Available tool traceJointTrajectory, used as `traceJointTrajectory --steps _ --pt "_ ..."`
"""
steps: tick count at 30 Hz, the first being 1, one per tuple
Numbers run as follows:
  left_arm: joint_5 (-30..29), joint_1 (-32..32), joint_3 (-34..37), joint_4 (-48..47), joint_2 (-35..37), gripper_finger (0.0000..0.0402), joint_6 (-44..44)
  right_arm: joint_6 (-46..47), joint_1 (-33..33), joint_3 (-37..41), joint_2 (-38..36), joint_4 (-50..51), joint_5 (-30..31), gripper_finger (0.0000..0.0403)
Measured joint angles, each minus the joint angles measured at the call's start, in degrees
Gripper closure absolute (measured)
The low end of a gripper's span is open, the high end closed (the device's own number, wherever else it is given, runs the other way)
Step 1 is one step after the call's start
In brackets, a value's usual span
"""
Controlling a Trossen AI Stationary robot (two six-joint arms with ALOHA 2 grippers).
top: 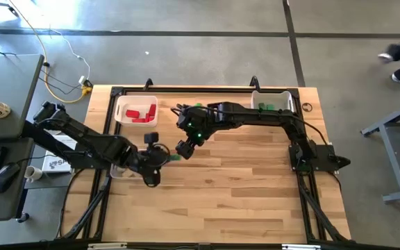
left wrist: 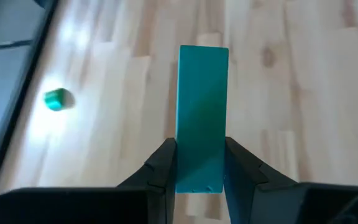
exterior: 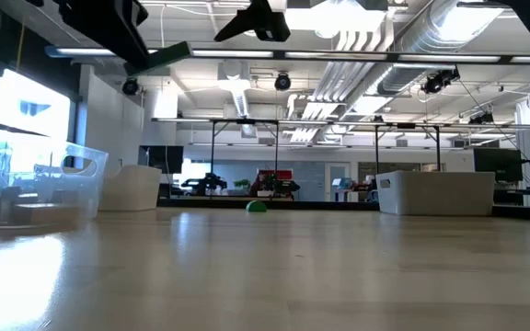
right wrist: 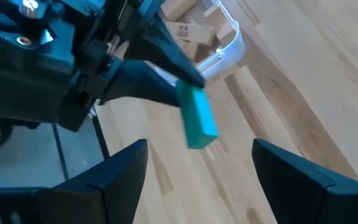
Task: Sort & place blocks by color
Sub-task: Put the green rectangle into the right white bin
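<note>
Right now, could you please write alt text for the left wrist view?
The left end effector holds a green bar block upright between its fingers above the wooden table. A small green block lies farther away on the table.

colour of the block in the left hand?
Green, a teal shade; the bar block is pinched in the left hand. Left wrist view shows it best.
</note>
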State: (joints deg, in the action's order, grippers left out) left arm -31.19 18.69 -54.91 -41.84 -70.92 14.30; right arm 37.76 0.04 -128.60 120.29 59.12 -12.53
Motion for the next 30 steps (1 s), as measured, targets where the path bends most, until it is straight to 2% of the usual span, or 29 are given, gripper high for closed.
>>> traceJointTrajectory --steps 9,19,24,30 --pt "-5.8 -2.5 0.0 8.0 1.3 0.0334 -6.7 1.7 0.0 0.0 0.0 0.5 4.8 0.0128" --pt "-10.6 -3.0 0.0 13.5 1.2 0.0334 -12.1 3.8 0.0 0.0 0.0 1.5 4.9 0.0139" --pt "-10.6 -3.0 0.0 13.6 1.2 0.0334 -14.8 4.4 0.0 0.0 0.0 1.2 5.5 0.0202" --pt "-11.1 -3.3 0.0 13.6 1.2 0.0334 -15.1 4.4 0.0 0.0 0.0 0.5 5.6 0.0322"
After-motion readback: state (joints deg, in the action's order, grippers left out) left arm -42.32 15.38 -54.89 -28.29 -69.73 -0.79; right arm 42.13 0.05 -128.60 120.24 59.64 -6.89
